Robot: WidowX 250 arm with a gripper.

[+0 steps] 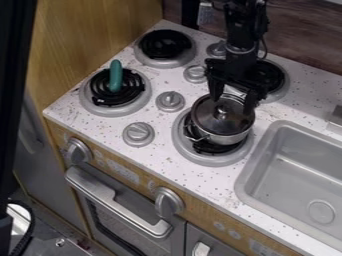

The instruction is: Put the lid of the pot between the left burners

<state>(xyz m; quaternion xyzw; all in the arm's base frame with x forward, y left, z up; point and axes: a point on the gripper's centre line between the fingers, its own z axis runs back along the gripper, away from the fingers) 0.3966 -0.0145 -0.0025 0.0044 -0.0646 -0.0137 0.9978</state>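
The gripper (233, 104) hangs over the silver pot (227, 138) with its two fingers spread apart; it is open, one finger toward the left of the lid and the other toward the right. A lid (234, 117) with a knob lies on the pot, and the knob appears between and slightly below the fingertips. Whether the fingers touch the lid, I cannot tell. The pot rests on the front right burner (208, 159). On the left side are the back left burner (165, 45) and the front left burner (98, 106).
A green object (116, 76) stands up on the front left burner. Grey knobs (170, 101) rise from the counter (200, 179) between the left and right burners. The back right burner (274, 80) is partly behind the gripper. A grey sink (248, 172) lies to the right.
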